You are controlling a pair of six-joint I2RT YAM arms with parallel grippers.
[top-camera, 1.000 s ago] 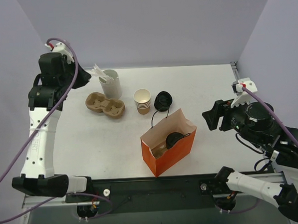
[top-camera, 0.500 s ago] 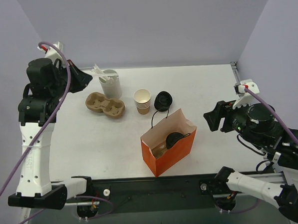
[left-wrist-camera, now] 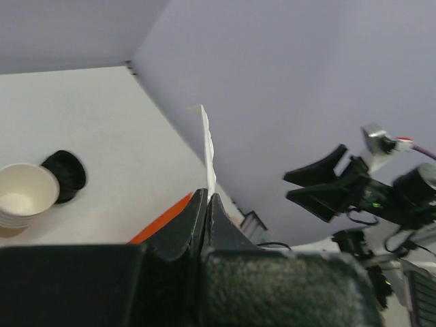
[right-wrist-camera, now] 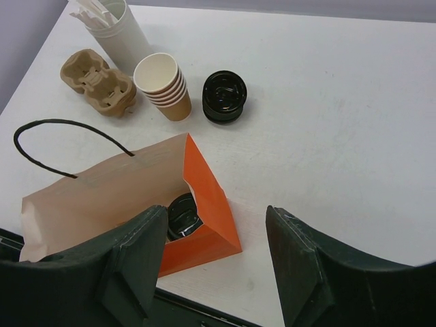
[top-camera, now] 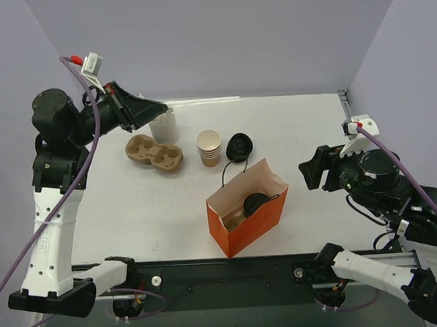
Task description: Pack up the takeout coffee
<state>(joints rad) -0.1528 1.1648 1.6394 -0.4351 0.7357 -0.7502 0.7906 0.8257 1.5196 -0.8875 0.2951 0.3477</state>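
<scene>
Inside the orange bag (top-camera: pixel 240 232), the lidded takeout coffee (top-camera: pixel 256 203) stands — my left gripper (top-camera: pixel 161 108), clamped tight, pinches a white stick (top-camera: pixel 208 100); my right gripper (top-camera: pixel 311 174) hangs open, holding nothing.

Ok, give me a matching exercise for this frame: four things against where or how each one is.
1. takeout coffee
2. left gripper
3. right gripper
4. black lids

A. jaws open, empty
B. beside the cup stack
C. inside the orange bag
D. shut on a thin white stick

Pairs: 1-C, 2-D, 3-A, 4-B
</scene>
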